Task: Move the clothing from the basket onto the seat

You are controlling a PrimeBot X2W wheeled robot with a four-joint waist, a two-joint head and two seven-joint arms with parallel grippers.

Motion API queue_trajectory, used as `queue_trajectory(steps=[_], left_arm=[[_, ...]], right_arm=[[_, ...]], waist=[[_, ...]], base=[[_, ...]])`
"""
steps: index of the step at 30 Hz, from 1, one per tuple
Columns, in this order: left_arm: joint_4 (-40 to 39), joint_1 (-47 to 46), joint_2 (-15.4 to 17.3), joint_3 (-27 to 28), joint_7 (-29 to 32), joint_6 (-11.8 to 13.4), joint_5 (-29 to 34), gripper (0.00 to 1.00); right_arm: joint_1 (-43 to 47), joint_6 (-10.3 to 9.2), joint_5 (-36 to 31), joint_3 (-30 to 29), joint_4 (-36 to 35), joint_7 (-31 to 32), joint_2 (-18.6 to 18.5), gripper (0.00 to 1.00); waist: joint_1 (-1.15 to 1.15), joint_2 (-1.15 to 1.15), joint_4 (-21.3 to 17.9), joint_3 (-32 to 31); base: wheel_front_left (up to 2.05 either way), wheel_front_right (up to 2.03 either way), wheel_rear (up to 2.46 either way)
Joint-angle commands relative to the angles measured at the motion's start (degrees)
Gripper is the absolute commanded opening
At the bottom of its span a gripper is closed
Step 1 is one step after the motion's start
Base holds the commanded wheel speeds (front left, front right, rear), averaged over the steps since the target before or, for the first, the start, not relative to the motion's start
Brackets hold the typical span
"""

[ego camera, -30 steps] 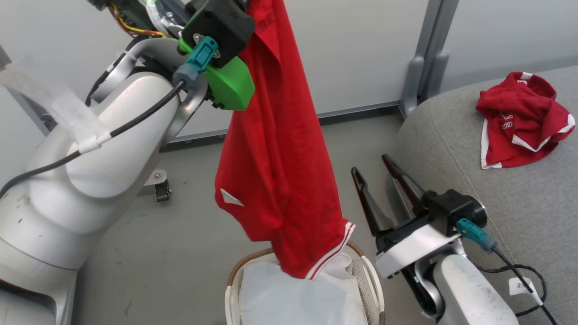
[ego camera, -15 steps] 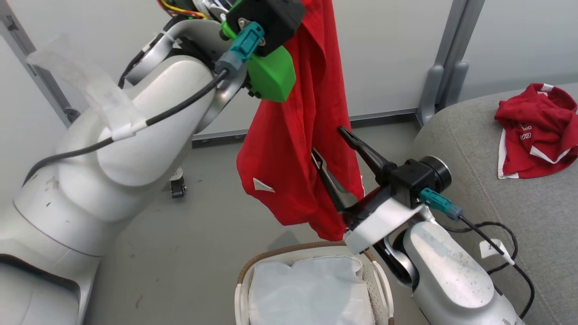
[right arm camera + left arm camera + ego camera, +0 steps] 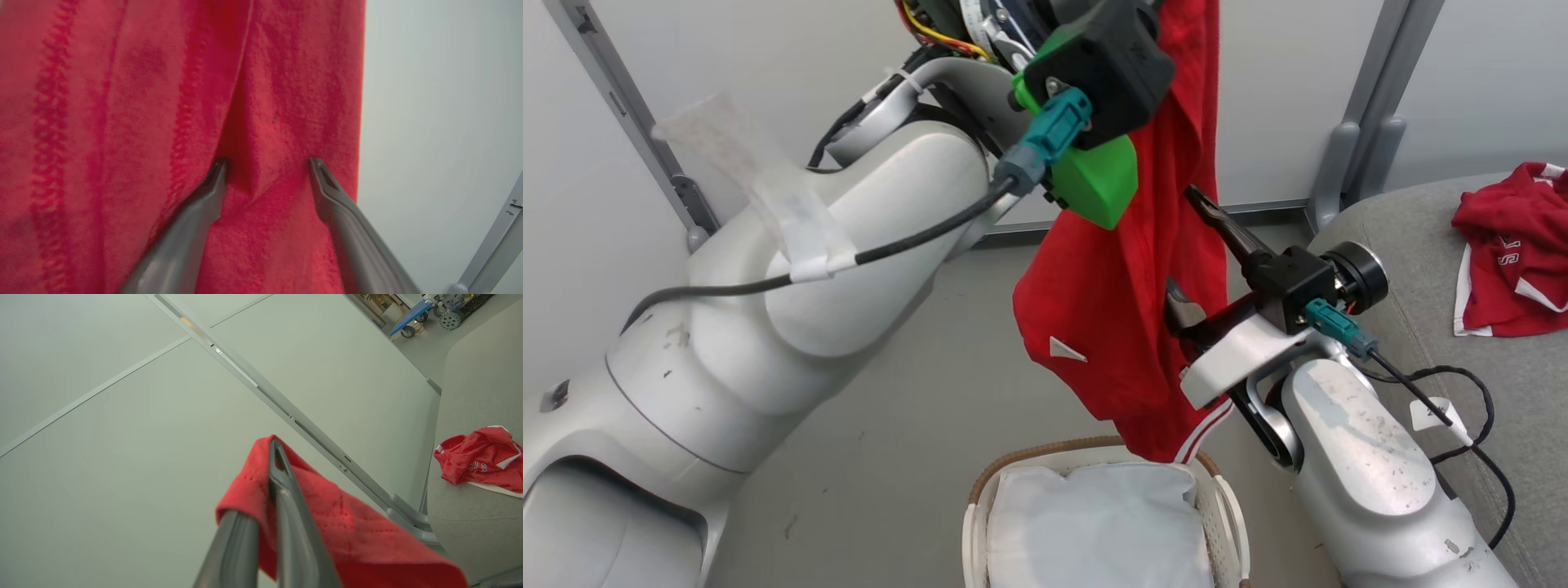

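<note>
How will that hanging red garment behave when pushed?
Probably floppy: the red garment hangs in folds from the left gripper. Likely light: a narrow pinch holds it. It creases at the right gripper, so pushes likely fold it.

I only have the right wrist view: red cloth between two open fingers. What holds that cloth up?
Observer: The left hand, shut, pinches the hanging garment by its top fold.
Operator: What is in the basket?
Observer: The visible part of the basket holds a white liner.
Operator: Anything on the seat?
Observer: A second garment, crumpled, lies on the grey seat.
</note>
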Motion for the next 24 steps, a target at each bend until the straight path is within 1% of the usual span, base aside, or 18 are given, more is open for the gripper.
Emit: queue_trajectory(steps=[1, 6, 7, 8, 10, 11, 16, 24], left_arm=[[-0.7, -0.2, -0.4, -0.2, -0.2, -0.1, -0.7, 0.0], [-2.8, 0.6, -1.2, -1.1, -0.7, -0.2, -1.1, 0.0], [-3.0, 0.8, -1.2, -1.3, -0.8, -0.2, -1.2, 0.0], [-3.2, 0.9, -1.2, -1.4, -0.8, -0.1, -1.3, 0.0], [-3.4, 1.2, -1.1, -1.4, -0.8, 0.0, -1.4, 0.0], [-3.3, 1.4, -0.9, -1.2, -0.7, 0.2, -1.7, 0.0], [-1.9, 2.8, 0.8, -0.2, -1.0, 0.9, -2.9, 0.0], [2.4, 9.3, 4.5, 3.0, -2.0, 2.1, -8.8, 0.0]], right_arm=[[-0.8, -0.06, -0.5, -0.3, 0.3, 0.0, -0.2, 1.0], [-2.9, -0.06, 0.2, 0.6, 2.2, 0.0, -0.2, 1.0], [-3.4, -0.06, 0.2, 1.0, 2.9, 0.0, -0.2, 0.68], [-3.8, -0.06, 0.3, 1.2, 3.2, 0.0, -0.2, 0.43], [-4.6, -0.06, 0.5, 1.5, 3.9, 0.0, -0.2, 0.03], [-4.9, -0.06, 0.5, 1.6, 4.2, 0.0, -0.2, 0.0], [-5.0, -0.06, 0.9, 1.3, 4.8, 0.0, -0.2, 0.0], [-3.8, -0.06, 2.2, -0.1, 5.2, 0.0, -0.2, 0.0]], waist=[[0.0, 0.46, 0.4, 0.1], [0.0, 0.46, 1.2, 0.2], [0.0, 0.46, 1.4, 0.3], [0.0, 0.46, 1.4, 0.4], [0.0, 0.46, 1.6, 0.5], [0.0, 0.46, 1.7, 0.6], [0.0, 0.46, 1.8, 1.1], [0.0, 0.46, 1.0, 2.4]], base=[[0.0, 0.0, 0.0], [0.0, 0.0, 0.0], [0.0, 0.0, 0.0], [0.0, 0.0, 0.0], [0.0, 0.0, 0.0], [0.0, 0.0, 0.0], [0.0, 0.0, 0.0], [0.0, 0.0, 0.0]])
